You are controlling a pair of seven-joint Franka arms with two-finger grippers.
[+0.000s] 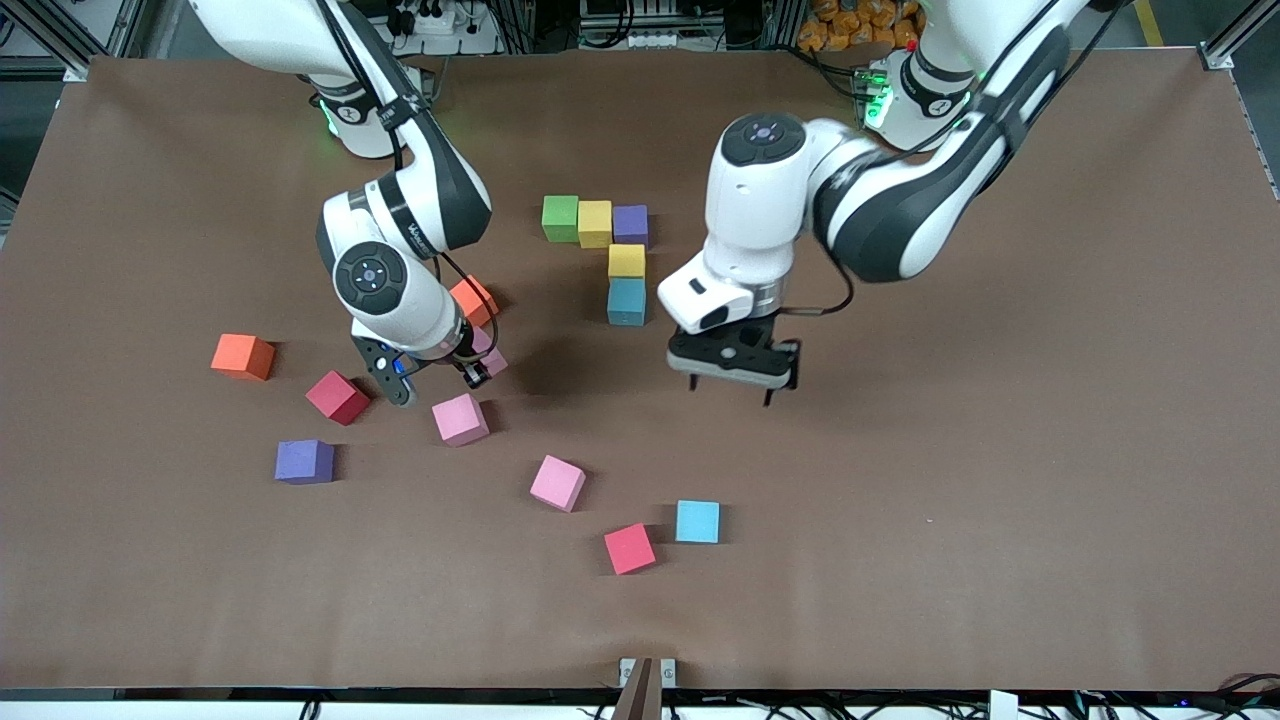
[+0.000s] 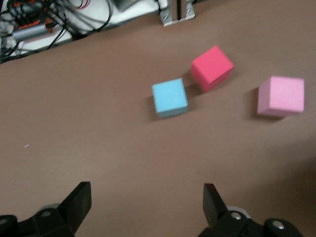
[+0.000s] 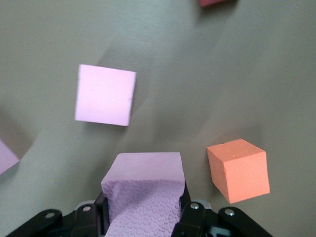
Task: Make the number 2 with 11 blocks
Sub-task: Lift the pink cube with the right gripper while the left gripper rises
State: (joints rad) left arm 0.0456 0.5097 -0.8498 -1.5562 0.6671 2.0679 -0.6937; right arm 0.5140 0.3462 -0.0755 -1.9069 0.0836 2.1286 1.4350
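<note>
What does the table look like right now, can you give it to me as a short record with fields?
figure so far: five blocks joined: green block, yellow block, purple block in a row, then a second yellow block and a teal block running toward the front camera
loose blocks: eight on the table, orange, red, purple, pink, light blue
right end effector: shut on pink block, beside an orange block
left end effector: open, holding nothing, moving over bare table
</note>
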